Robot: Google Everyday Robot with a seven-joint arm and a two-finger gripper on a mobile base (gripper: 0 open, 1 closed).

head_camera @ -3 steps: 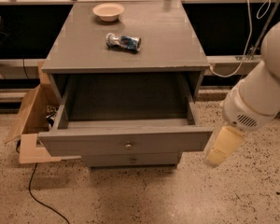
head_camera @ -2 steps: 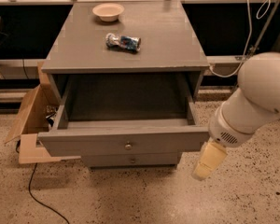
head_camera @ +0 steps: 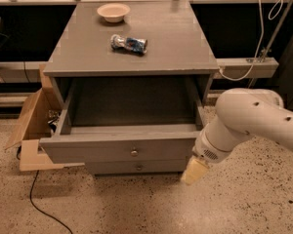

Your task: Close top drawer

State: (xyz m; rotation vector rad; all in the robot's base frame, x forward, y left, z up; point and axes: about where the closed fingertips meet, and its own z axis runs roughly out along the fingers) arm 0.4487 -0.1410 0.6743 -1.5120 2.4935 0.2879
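At nine o'clock of the cabinet (head_camera: 132,57) a cardboard box (head_camera: 31,123) leans open on the floor, with a dark cable (head_camera: 41,206) trailing toward seven o'clock. The top drawer (head_camera: 88,151) is pulled well out toward six o'clock, its brass knob (head_camera: 134,153) at the centre of the front. On the cabinet top, toward twelve o'clock, sit a bowl (head_camera: 113,11) and a crumpled can (head_camera: 129,44).

The gripper (head_camera: 193,171) hangs low at four o'clock of the drawer front, just beside its right end and below the panel's height.

I judge the push would go best if the gripper came up and across toward the knob, then pressed square toward twelve o'clock. An off-centre shove at the corner could skew the drawer on its runners.

Whether the gripper is open or closed cannot be told. The arm (head_camera: 254,121) is cut off at three o'clock.
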